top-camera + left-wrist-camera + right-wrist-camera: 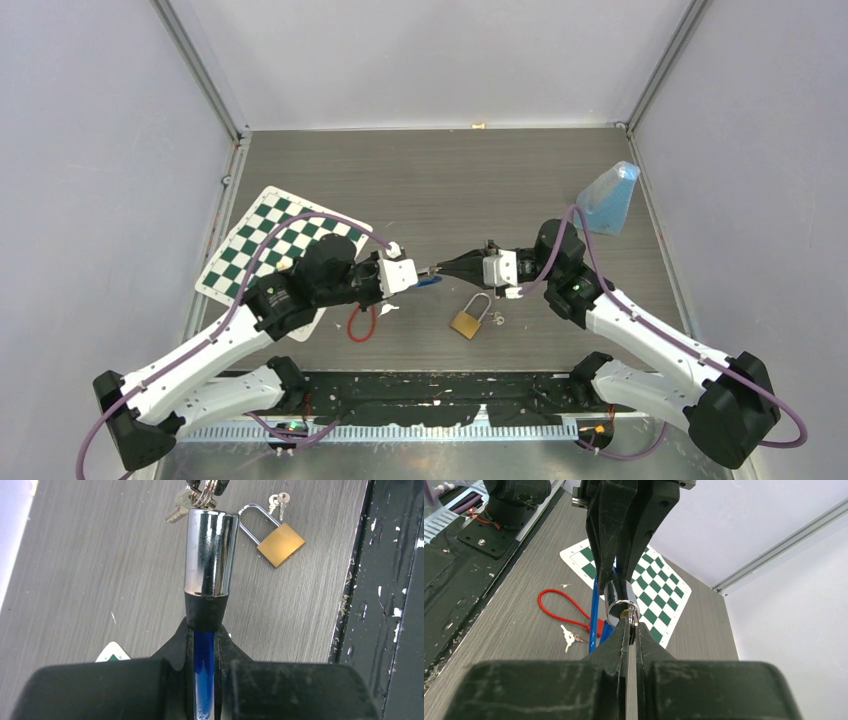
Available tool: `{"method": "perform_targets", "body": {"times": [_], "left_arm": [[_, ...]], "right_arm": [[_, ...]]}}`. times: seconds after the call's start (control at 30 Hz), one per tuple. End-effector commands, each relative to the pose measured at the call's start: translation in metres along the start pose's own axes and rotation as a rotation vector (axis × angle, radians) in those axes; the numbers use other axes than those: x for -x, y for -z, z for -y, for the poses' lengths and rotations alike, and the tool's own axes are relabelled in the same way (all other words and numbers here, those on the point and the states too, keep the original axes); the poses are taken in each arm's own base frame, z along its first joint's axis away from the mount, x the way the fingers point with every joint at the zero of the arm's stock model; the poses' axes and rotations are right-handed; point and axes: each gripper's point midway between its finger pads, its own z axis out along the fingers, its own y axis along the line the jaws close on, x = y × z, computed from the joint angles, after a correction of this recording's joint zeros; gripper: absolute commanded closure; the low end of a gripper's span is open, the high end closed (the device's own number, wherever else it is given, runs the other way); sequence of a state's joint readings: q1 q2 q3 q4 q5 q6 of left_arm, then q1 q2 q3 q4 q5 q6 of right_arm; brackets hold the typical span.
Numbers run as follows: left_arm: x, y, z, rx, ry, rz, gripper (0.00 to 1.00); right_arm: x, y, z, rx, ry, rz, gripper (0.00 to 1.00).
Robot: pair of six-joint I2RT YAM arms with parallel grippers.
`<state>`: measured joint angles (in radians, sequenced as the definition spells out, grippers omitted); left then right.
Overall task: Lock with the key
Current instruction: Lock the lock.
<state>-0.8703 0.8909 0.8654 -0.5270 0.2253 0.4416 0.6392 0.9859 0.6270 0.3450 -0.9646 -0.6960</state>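
My left gripper [424,273] is shut on the blue cable [204,670] of a cable lock, just behind its chrome cylinder [210,552], which points away from the wrist above the table. My right gripper [441,268] meets it tip to tip and is shut on the key [630,615] at the cylinder's end [616,600]. Spare keys on the ring [192,500] hang beside the cylinder's tip. How far the key sits in the cylinder is hidden by the fingers.
A brass padlock [466,322] with a closed shackle and small keys [497,318] lies on the table below the grippers. A red cable lock [360,325] with keys [569,637] lies near the left gripper. A checkerboard mat [270,240] lies left, a blue bag [610,200] back right.
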Motion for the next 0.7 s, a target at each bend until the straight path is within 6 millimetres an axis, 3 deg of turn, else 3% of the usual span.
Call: {"method": "perform_targets", "body": {"times": [0.0,0.57,0.67], "left_arm": [[0.047,0.021,-0.020,0.079,-0.033,0.142,1.00],[0.050,0.024,-0.024,0.098,-0.031,0.146,1.00],[0.051,0.025,-0.024,0.094,-0.017,0.139,1.00]], "right_arm": [[0.030,0.004,0.034,-0.098,0.088,0.042,0.95],[0.022,0.006,0.028,-0.094,0.026,0.016,0.95],[0.020,0.005,0.025,-0.075,0.012,0.017,0.85]]}}
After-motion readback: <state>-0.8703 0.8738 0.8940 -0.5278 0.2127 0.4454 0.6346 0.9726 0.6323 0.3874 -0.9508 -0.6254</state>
